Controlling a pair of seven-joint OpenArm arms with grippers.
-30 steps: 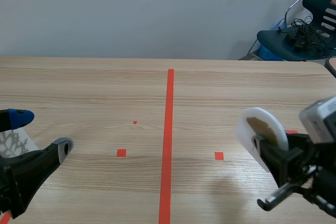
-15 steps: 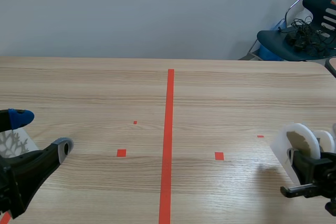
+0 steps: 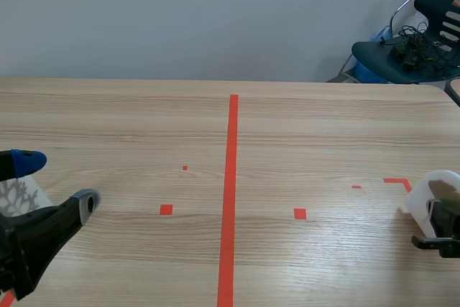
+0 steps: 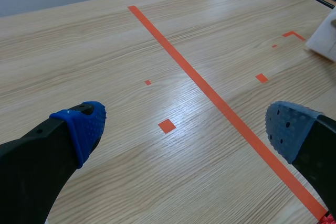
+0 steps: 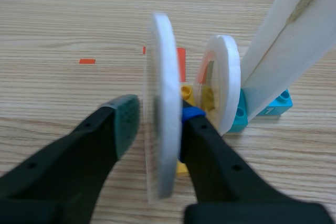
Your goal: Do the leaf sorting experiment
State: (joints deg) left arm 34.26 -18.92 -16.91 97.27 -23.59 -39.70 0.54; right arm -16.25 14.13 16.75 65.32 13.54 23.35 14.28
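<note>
A white disc [image 5: 160, 51] with a brownish leaf in it stands on edge between the fingers of my right gripper [image 5: 160, 116], which is opening around it. In the scene view the disc [image 3: 430, 190] and right gripper [image 3: 440, 219] are low at the table's far right edge. Just beyond this disc, a second white disc [image 5: 221, 85] stands upright on a stand of yellow and blue toy bricks [image 5: 262, 109]. My left gripper [image 3: 56, 181] hovers open and holds nothing at the near left; in its own view the left gripper [image 4: 184, 127] is over bare wood.
A large white panel [image 5: 294, 40] leans on the brick stand beside the discs. A white piece with a leaf pattern [image 3: 16, 195] lies under my left gripper. A dark chair [image 3: 417, 41] with cables stands beyond the table's far right corner.
My right gripper has carried the white disc to the right and down, from near the centre-right of the table to its right edge. The left arm has not moved.
</note>
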